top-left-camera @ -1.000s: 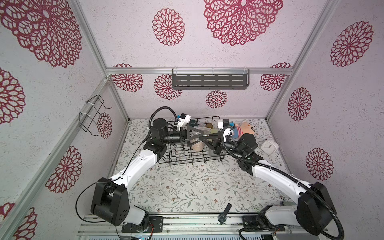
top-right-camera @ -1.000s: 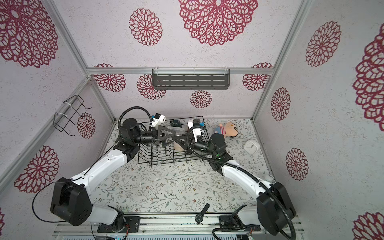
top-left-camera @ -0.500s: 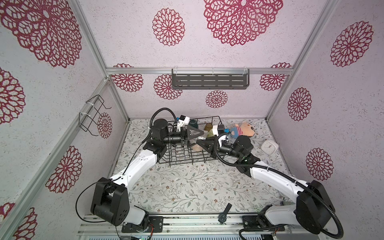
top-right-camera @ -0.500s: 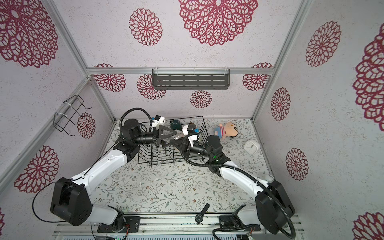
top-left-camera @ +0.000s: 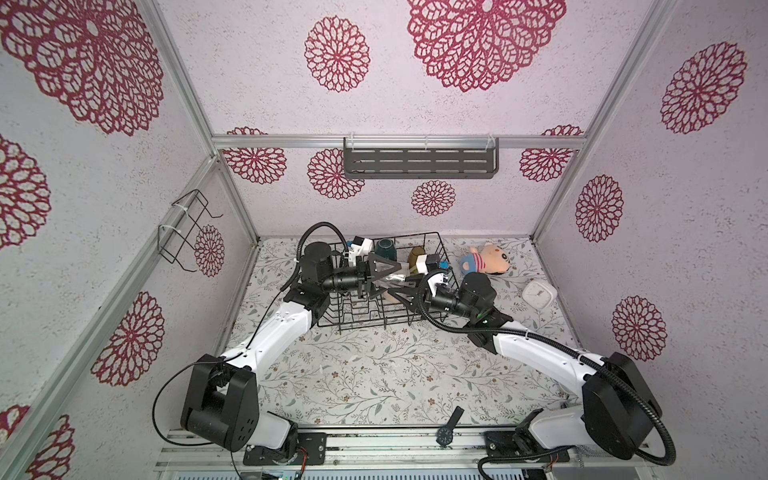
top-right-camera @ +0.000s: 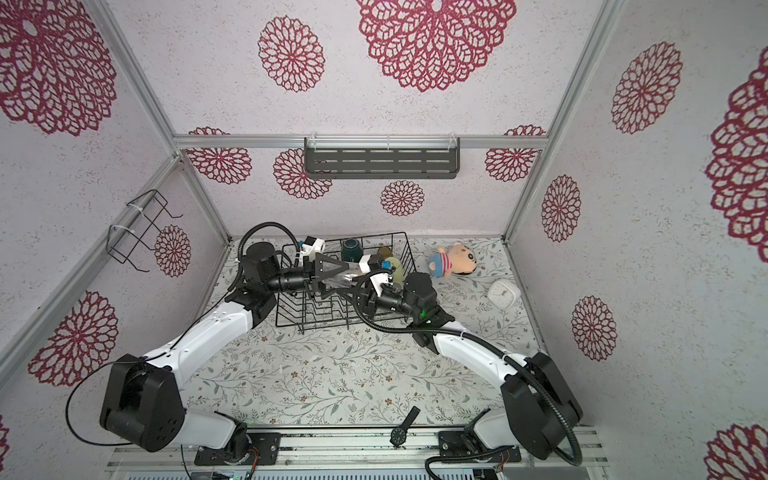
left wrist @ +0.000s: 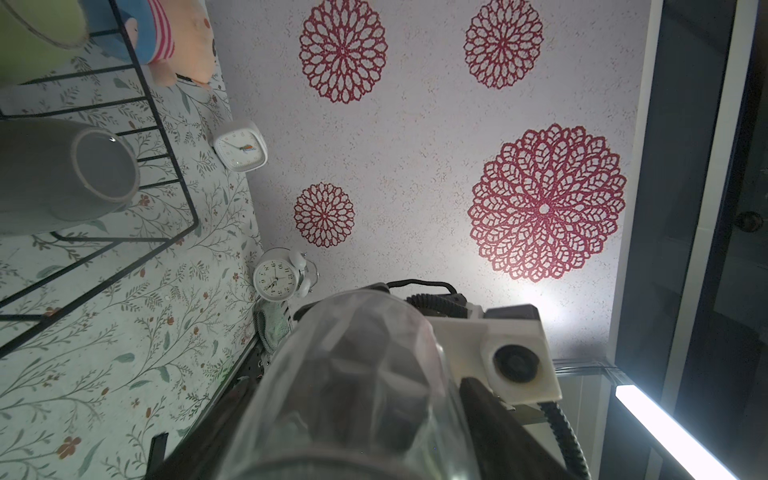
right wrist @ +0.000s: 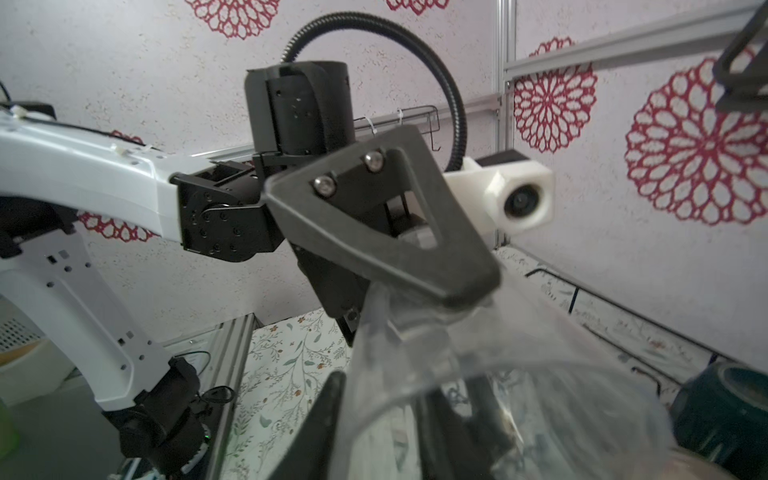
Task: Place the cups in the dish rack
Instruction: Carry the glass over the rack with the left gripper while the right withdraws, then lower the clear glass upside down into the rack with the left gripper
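Above the black wire dish rack (top-left-camera: 441,253) both arms meet at a clear glass (top-left-camera: 391,281), held on its side. My left gripper (top-left-camera: 381,277) is closing on the glass body (left wrist: 357,374), a finger at each side. My right gripper (top-left-camera: 401,289) is open; its fingers (right wrist: 324,419) straddle the glass rim (right wrist: 478,374), one outside and one inside. A dark teal mug (top-left-camera: 384,248) and an amber tumbler (top-left-camera: 415,255) sit at the rack's back. A grey cup (left wrist: 70,174) lies in the rack, and a yellow-green mug (left wrist: 37,25) shows beside it.
A plush doll (top-left-camera: 486,259) and a white square clock (top-left-camera: 539,294) lie right of the rack. A round alarm clock (left wrist: 278,276) stands by the right wall. A wristwatch (top-left-camera: 451,428) lies at the front edge. A grey shelf (top-left-camera: 419,162) and a wire bracket (top-left-camera: 187,232) hang on the walls.
The right arm lowered the clear glass a little over the rack, between the left gripper's fingers. The left jaws closed in on the glass and the right jaws came open.
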Available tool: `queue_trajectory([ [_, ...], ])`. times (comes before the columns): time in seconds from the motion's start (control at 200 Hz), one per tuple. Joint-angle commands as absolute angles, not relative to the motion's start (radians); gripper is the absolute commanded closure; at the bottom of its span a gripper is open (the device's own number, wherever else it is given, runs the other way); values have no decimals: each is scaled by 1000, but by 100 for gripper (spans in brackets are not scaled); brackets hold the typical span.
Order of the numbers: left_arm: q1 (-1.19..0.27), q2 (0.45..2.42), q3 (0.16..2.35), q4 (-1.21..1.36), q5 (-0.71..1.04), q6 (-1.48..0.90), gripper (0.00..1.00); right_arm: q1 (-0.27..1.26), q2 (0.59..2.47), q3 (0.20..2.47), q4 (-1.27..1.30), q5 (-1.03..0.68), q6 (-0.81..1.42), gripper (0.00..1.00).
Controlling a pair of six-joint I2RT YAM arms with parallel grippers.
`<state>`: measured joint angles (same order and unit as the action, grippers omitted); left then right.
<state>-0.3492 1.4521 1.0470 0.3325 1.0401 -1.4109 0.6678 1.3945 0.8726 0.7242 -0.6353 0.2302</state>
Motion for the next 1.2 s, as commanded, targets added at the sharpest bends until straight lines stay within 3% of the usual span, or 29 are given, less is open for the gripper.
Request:
queue_trajectory([
  [0.0,-333,1418,1049,340,1036,-1383,26,666,1389,860,710,-600,221,55],
  [0.245,-322,1437,1218,-265,838,-876,28,660,1307,816,565,-499,133,39],
  [0.395,-332,1447,1281,-412,683,-733,31,651,1220,778,416,-84,165,30],
  [0.5,-363,1467,1326,-495,573,-649,32,628,1154,729,361,197,220,14],
  [0.575,-400,1491,1359,-529,489,-614,32,583,1106,681,348,309,274,6],
  [0.711,-450,1542,1379,-527,408,-645,34,457,1022,582,339,325,369,2],
  [0.851,-517,1590,1440,-615,188,-654,33,357,972,514,313,286,417,1],
  [1.196,-664,1740,1544,-650,-57,-748,36,308,1024,397,350,355,416,1],
])
